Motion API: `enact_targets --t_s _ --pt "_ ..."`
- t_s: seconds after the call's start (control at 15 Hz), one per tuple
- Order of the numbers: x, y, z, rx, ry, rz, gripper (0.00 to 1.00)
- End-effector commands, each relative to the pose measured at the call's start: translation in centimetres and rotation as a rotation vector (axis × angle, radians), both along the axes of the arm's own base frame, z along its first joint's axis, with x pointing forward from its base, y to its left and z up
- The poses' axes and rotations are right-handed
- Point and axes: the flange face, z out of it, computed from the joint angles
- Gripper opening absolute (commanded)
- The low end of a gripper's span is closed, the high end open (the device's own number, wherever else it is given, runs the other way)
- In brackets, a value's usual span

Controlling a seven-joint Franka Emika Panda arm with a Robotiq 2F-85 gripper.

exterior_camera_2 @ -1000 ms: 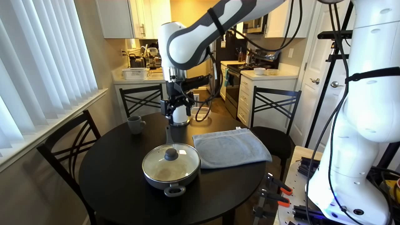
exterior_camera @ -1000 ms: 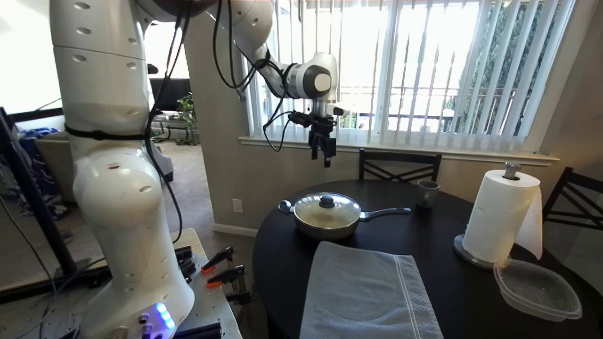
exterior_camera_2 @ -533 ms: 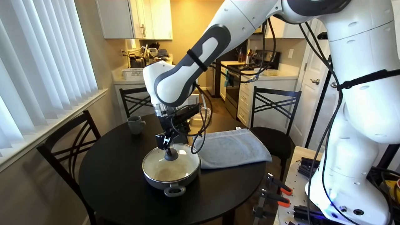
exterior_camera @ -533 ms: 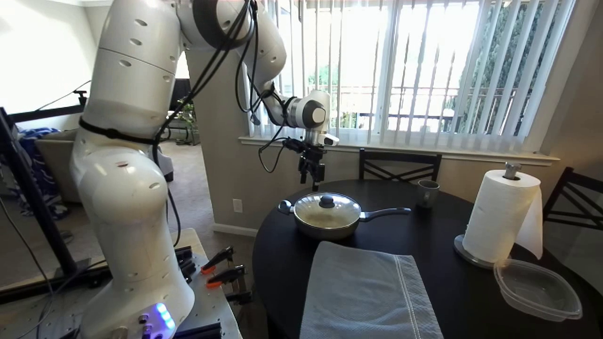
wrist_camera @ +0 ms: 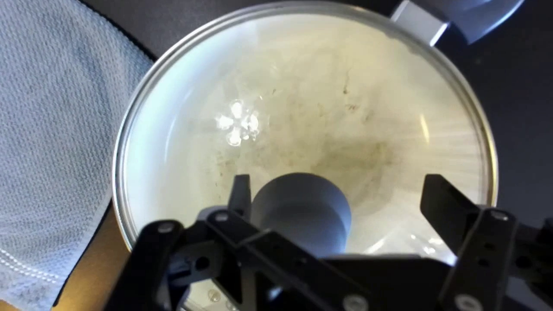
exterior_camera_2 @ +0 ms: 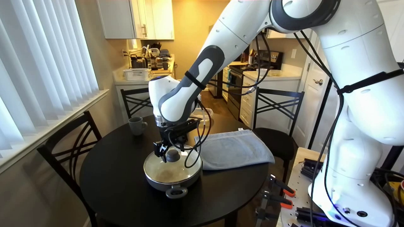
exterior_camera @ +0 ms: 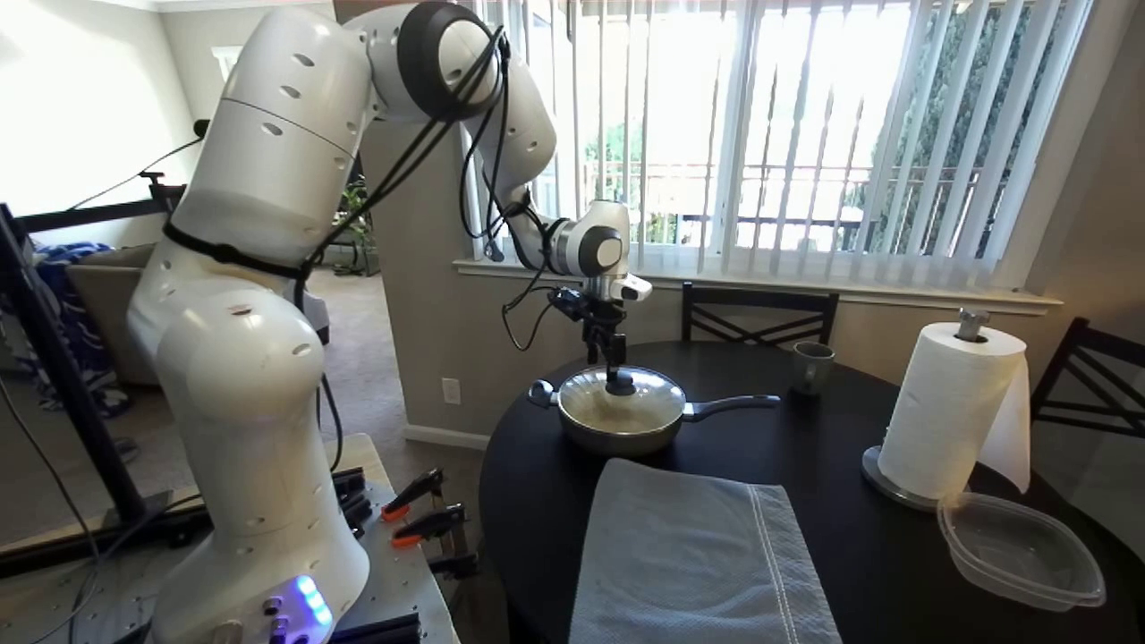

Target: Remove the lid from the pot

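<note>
The claw point(wrist_camera: 337, 194) is found with its jaws spread well wider than the knob point(wrist_camera: 301, 214), and nothing in its grip. In the wrist view the knob lies between the two fingers point(wrist_camera: 240, 194) but off centre: right up against the finger at left of frame, contact not determinable, with a plain gap to the finger at right. The coming move is judged to turn on this offset; a slight correction toward the left of that frame appears advisable before closing. Whether the fingertips reach low enough to take the knob's sides cannot be confirmed.

The lid point(wrist_camera: 302, 116) is round, with no long axis of its own, and is seated on the pot point(exterior_camera: 617, 444); removal is not yet done. In both exterior views the pot stands at or just below mid-frame on a dark round table point(exterior_camera: 537, 519). In an exterior view its long handle point(exterior_camera: 729, 407) points to the right of frame. A folded cloth point(exterior_camera_2: 233, 149) lies against or just beside the pot. Farther out are a mug point(exterior_camera: 812, 368), a paper towel roll point(exterior_camera: 950, 411) and a plastic tub point(exterior_camera: 1020, 555).

No brand or lettering can be read. A pale tag point(exterior_camera_2: 240, 129) at the cloth's upper edge is too small to make out.
</note>
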Motion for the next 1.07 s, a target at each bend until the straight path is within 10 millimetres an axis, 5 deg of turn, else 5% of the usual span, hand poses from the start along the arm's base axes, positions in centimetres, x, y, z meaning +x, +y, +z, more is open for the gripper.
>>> enact_targets --t_s 0.0,1.0 --pt "-0.36 -1.75 -0.12 0.01 -0.077 -0.097 1.0" --pt "0.31 -2.2 -0.98 0.036 -0.094 -0.105 1.0"
